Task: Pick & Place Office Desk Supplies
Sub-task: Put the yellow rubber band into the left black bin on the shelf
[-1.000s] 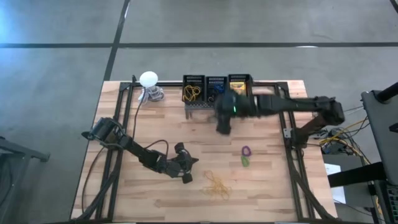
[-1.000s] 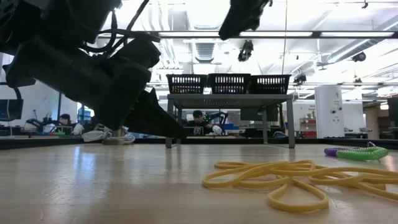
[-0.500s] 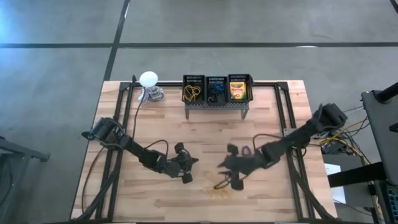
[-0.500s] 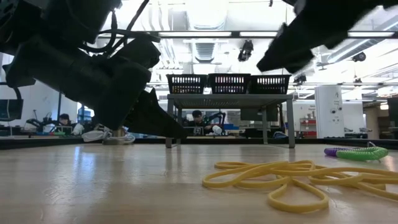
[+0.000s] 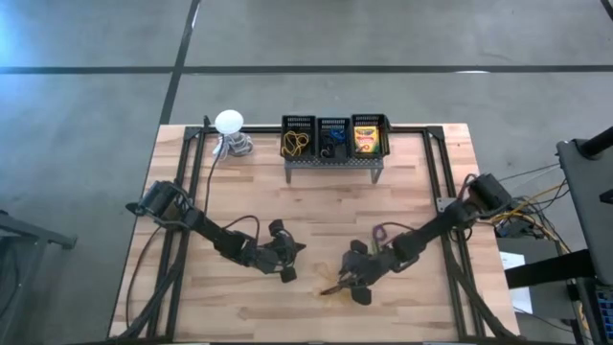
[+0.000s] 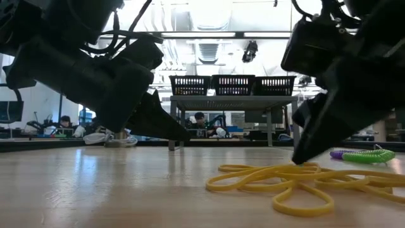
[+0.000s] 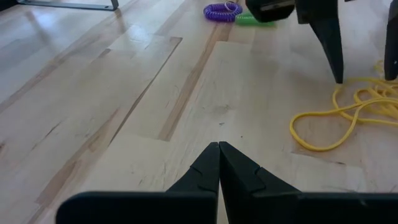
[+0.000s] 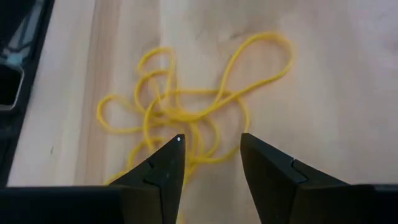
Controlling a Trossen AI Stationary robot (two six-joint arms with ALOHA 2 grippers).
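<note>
The right gripper [image 8: 210, 146] has dropped, fingers spread, over the tangled thin yellow rubber bands [image 8: 186, 106].

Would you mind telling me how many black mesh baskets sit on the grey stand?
3, in a row on the grey stand: the left basket holds yellow rubber bands, the middle basket dark small items, the right basket a crayon box. None seem hidden.

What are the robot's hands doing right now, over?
Right gripper open, fingers straddling the yellow rubber bands on the table. Left gripper shut, idle nearby, holding nothing. Nothing in the way.
</note>
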